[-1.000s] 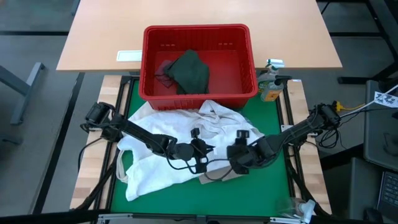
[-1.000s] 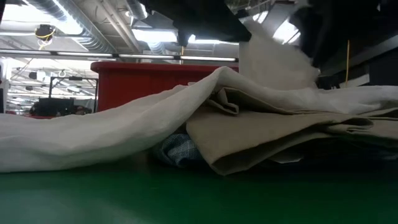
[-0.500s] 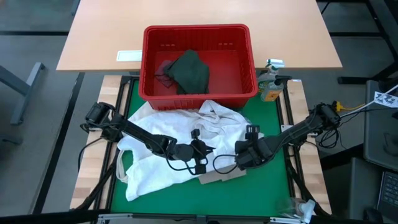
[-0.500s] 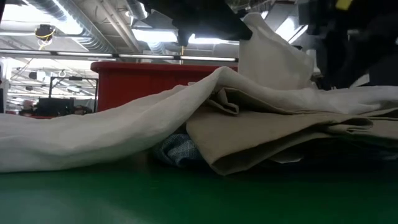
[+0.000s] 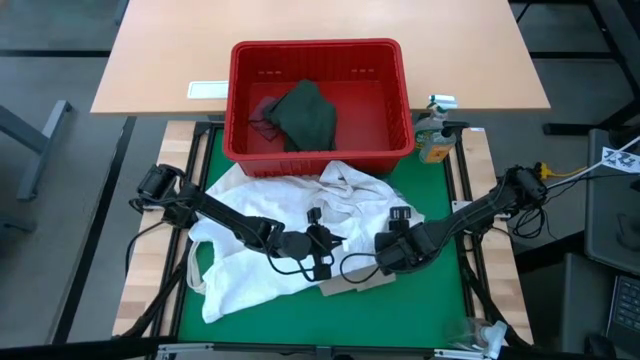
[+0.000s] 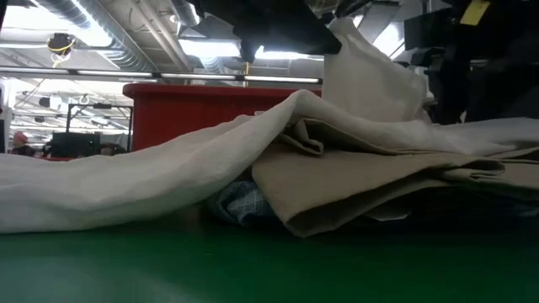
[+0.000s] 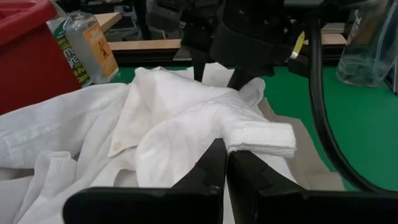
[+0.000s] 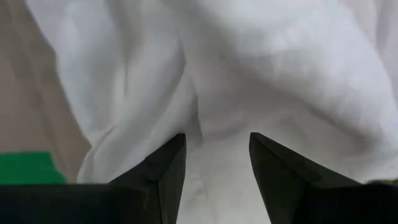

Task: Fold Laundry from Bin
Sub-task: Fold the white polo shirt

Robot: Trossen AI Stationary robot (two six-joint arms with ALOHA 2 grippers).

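Note:
The white shirt (image 5: 255, 270) lies crumpled on the green mat in front of the red bin (image 5: 320, 160). A dark green-grey top (image 5: 305, 115) lies inside the bin. A tan shirt (image 6: 379, 189) lies under the white shirt, with blue-striped cloth (image 6: 240, 202) beneath both. My left gripper (image 7: 225, 165) reaches in from the left and is shut on the white shirt near the mat's middle (image 5: 322, 250). My right gripper (image 8: 214, 165) is open and points steeply down at the white cloth just right of the left gripper (image 5: 392, 238). Whether it touches the cloth I cannot tell. My left gripper pinches a raised fold of the white shirt (image 7: 214, 137) between its two shut fingers. They come from the table's left, slanting a little downward. A ribbed cuff-like end (image 7: 264, 140) sticks out beside the fingers. The fold stands up above the pile (image 6: 370, 76); the rest lies on the table.
A labelled bottle (image 5: 433, 140) stands by the bin's right corner, and a clear plastic bottle (image 7: 367, 43) is near the mat's front right. A light wooden table (image 5: 160, 60) lies behind the bin. Bare green mat (image 5: 420, 310) shows along the near edge.
My right gripper has come down toward the white shirt and tipped more steeply downward, drawing a little away from the left gripper. The left gripper and the raised fold have kept still.

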